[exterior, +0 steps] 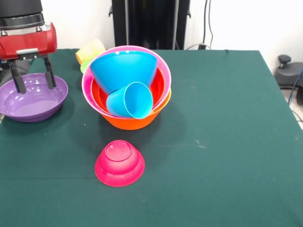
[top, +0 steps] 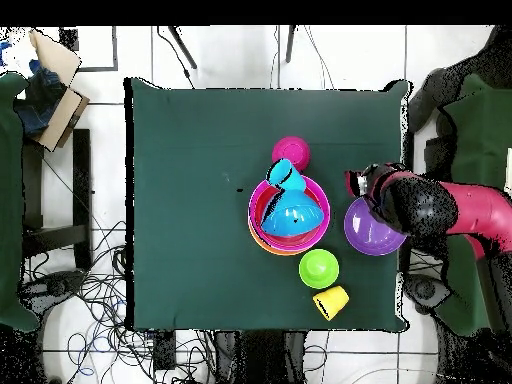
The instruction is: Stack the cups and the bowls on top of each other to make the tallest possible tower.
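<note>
The gripper (exterior: 32,80) hangs over the purple bowl (exterior: 33,98), jaws apart, their tips well above its rim.

My table (exterior: 227,118) wears dark green cloth. White wall (exterior: 236,23) behind. Pale tiled floor (top: 230,55), cables (top: 95,300) strewn, cardboard box (top: 58,85) beside.

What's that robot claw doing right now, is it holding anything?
Gripper: open and empty, its two fingers spread apart, hanging over the purple bowl without gripping it.
</note>
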Robot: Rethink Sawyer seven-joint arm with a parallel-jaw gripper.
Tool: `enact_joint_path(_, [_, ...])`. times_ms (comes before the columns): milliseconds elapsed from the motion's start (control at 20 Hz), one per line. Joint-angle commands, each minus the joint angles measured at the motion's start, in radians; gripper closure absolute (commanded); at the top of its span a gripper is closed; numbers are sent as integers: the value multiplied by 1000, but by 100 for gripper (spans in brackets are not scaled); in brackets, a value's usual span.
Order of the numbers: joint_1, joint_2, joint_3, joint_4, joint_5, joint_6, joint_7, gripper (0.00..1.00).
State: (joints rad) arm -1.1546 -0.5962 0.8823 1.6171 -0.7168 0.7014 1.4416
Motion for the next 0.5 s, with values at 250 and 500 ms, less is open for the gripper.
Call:
enact_joint_path(250, [10,-5,-25,128,-106,9,-223,0])
enact_joint_path(500, [30,51,-55,104,-160,-22,-215,0])
